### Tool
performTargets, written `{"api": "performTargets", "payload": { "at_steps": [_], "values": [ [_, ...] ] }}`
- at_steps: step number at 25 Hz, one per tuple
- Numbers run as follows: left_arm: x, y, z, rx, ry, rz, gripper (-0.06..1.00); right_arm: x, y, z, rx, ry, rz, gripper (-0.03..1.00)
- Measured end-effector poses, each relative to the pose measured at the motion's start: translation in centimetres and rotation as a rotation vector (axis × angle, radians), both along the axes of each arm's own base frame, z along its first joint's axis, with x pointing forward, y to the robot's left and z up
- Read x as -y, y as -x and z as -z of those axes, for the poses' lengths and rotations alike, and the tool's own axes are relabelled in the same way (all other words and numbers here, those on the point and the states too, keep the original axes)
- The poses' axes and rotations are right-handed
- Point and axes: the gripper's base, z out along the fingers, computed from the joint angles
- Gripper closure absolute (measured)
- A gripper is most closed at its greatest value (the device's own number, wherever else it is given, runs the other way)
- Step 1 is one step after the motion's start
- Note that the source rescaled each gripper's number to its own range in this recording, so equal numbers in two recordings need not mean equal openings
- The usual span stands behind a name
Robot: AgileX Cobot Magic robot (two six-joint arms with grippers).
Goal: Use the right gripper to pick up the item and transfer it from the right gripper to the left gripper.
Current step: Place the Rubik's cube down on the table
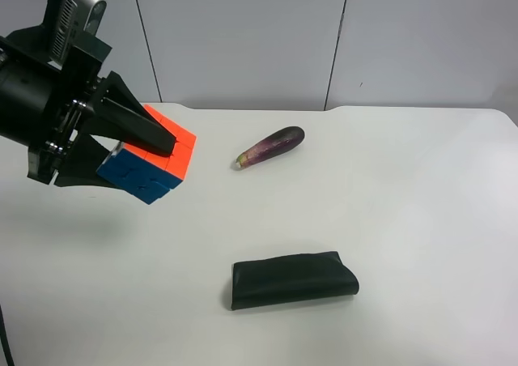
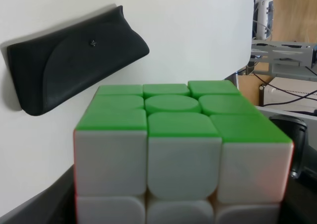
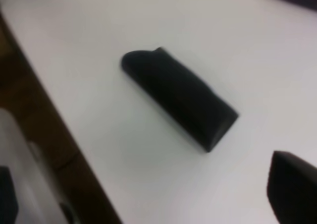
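The item, a puzzle cube [image 1: 139,177] showing orange and blue faces, hangs above the table at the exterior high view's left. My left gripper [image 1: 137,162], black with a grey box on top, is shut on it. In the left wrist view the cube [image 2: 181,149] fills the frame with green and white faces, and dark fingers [image 2: 47,206] flank it. The right gripper [image 3: 148,192] does not show in the exterior high view. Its wrist view shows one dark fingertip [image 3: 292,187] far from the other, open with nothing between, above the table near the pouch.
A black folded pouch [image 1: 293,279] lies at the table's front middle, also seen as the pouch [image 3: 181,97] and the pouch [image 2: 74,60]. A purple eggplant [image 1: 271,146] lies behind it. The table edge [image 3: 64,135] runs near the right gripper.
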Motion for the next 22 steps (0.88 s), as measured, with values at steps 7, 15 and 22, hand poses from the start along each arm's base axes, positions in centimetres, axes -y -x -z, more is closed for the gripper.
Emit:
{"api": "performTargets", "payload": {
  "at_steps": [7,15,22],
  "values": [
    [0.00,0.00,0.00,0.000,0.000,0.000,0.94,0.53,-0.26,0.01,0.018,-0.001,0.063,-0.03],
    [0.00,0.00,0.00,0.000,0.000,0.000,0.94,0.53,-0.26,0.01,0.009,-0.008,0.071,-0.03],
    [-0.01,0.00,0.02,0.004,-0.003,0.004,0.94,0.83,-0.09,-0.02,0.022,-0.027,0.176,-0.03]
  ]
}}
